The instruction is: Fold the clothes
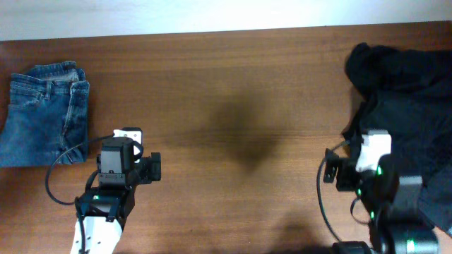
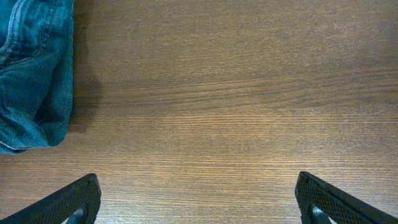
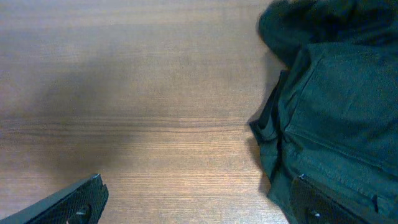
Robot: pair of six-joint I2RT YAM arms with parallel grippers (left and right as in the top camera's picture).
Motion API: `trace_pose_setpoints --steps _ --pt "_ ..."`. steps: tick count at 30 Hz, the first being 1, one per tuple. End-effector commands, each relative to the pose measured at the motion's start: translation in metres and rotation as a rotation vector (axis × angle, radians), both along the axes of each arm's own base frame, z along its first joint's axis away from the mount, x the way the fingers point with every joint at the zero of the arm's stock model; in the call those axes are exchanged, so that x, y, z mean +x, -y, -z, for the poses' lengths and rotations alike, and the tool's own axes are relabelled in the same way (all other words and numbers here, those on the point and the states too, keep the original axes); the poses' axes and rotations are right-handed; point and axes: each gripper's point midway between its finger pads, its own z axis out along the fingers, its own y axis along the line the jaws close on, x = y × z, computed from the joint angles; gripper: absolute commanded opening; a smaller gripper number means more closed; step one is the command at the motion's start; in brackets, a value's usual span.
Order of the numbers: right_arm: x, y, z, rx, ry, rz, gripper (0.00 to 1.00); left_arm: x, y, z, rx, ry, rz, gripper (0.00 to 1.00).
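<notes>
Folded blue jeans (image 1: 44, 113) lie at the table's left edge; their corner shows top left in the left wrist view (image 2: 34, 74). A crumpled black garment (image 1: 409, 106) lies at the right; it fills the right side of the right wrist view (image 3: 336, 106). My left gripper (image 1: 126, 134) is open and empty over bare wood, right of the jeans, fingers wide apart (image 2: 199, 202). My right gripper (image 1: 373, 137) is open and empty at the black garment's left edge (image 3: 199, 202), its right finger over the cloth.
The brown wooden table (image 1: 240, 106) runs between the two garments. A white wall strip (image 1: 212, 14) borders the far edge. Both arms' bases and cables sit near the front edge.
</notes>
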Motion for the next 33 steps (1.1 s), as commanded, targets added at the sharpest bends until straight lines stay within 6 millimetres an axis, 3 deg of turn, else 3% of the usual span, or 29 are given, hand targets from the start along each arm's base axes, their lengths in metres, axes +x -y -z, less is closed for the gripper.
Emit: trace_pose_setpoints --steps 1,5,11,18,19,23,33 --pt "-0.014 -0.002 0.014 -0.001 0.072 -0.004 0.99 -0.002 0.000 0.004 -0.013 -0.010 -0.011 1.00" --pt "-0.011 -0.010 0.025 0.005 0.231 -0.041 0.99 -0.002 0.000 0.004 -0.013 -0.010 -0.011 1.00" --pt "0.001 -0.018 0.017 0.016 0.517 -0.075 0.99 -0.002 0.000 0.004 -0.013 -0.010 -0.011 1.00" --pt "0.012 -0.018 0.015 0.017 0.671 -0.073 0.99 -0.002 0.000 0.004 -0.014 -0.010 -0.011 1.00" --pt "0.013 -0.018 0.017 0.018 0.683 -0.074 0.99 -0.002 0.000 0.004 -0.013 -0.010 -0.011 1.00" --pt "0.015 -0.018 0.058 0.017 0.548 -0.076 0.99 -0.002 0.000 0.004 -0.013 -0.010 -0.011 1.00" --pt "0.015 -0.017 0.060 0.016 0.537 -0.071 0.99 -0.002 0.000 0.004 -0.013 -0.010 -0.011 1.00"
